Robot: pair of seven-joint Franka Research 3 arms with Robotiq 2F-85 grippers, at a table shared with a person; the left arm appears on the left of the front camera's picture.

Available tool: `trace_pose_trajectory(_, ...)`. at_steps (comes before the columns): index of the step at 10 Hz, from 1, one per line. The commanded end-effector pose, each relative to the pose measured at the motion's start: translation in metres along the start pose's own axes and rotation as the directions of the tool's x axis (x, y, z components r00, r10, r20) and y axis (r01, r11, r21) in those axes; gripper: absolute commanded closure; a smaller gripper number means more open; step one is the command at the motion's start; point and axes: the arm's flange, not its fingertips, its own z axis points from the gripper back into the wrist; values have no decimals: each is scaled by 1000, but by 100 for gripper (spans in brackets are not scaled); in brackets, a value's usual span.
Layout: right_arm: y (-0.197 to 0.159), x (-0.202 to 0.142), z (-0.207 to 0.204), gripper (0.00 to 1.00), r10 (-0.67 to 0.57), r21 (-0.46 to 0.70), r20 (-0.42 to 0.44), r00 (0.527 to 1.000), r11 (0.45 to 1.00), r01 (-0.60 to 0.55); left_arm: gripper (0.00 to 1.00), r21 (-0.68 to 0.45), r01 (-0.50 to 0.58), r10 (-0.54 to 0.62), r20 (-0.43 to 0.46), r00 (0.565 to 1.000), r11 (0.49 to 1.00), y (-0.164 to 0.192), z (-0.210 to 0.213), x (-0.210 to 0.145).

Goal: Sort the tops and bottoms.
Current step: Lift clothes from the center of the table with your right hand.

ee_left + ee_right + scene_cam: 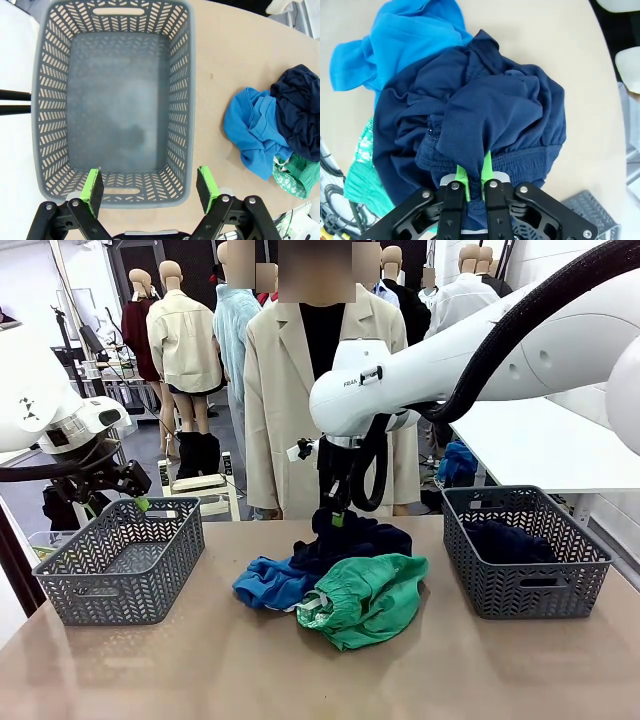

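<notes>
Mid-table on the tan tabletop (120, 670), right gripper (475, 180) pinched tight on a fold of the navy bottoms (490, 100) heaped over the blue top (262, 582), so lift now and that top could snag and ride along

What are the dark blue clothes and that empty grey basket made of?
The navy garment looks like soft, matte cloth: it wrinkles and bunches where the right pincer pinches it. The left grey basket looks like hard moulded plastic, dull finish: stiff walls with neat cut-out holes.
</notes>
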Motion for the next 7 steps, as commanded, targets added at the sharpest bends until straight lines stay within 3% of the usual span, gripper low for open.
trace_pose_trajectory(1,7,-4,13,100,7,-39,-27,1000,999,-8,4,4,-23,23,-5,1000,1000,0,2,-3)
trace_pose_trajectory(3,5,-21,49,100,-77,-103,-20,997,992,75,4,4,-23,23,-5,1000,1000,0,2,-3)
trace_pose_trajectory(5,20,-49,142,100,-141,-264,41,989,953,147,4,4,-23,23,-5,1000,1000,0,2,-3)
trace_pose_trajectory(7,49,-64,241,100,-96,-374,111,989,918,131,4,4,-23,23,-5,1000,1000,0,2,-3)
